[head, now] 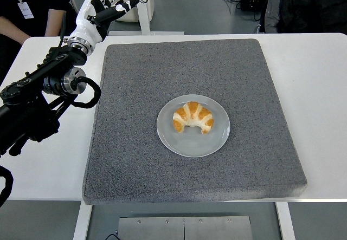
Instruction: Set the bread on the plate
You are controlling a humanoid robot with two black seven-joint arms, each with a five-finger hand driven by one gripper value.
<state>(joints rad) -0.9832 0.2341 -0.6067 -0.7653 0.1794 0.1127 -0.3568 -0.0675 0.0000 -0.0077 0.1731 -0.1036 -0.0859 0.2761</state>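
- 1 bread item (193, 117), a croissant-shaped roll, lies on the plate (181, 143), roughly at its centre and wholly inside the rim.
- Plate position: about the middle of the grey mat (135, 159), flat and undisturbed.
- Mat position: on the white bench (320, 88), which shows on both sides of the mat.
- Left robot hand (103, 4): raised beyond the far-left corner of the mat, well apart from the plate, fingers spread and holding nothing.
- Left arm (38, 99): extends over the bench to the left of the mat, touching neither plate nor bread.
- Right robot hand: not visible in this view.
- Person (21, 7): partly visible beyond the far-left corner of the mat, taking no part in the work.
- Assessment: the placement called for appears complete, since the bread rests on the plate with no hand on it.
- Outstanding: nothing on the bread itself; at most, the left arm needs to clear away from the mat to a resting position.
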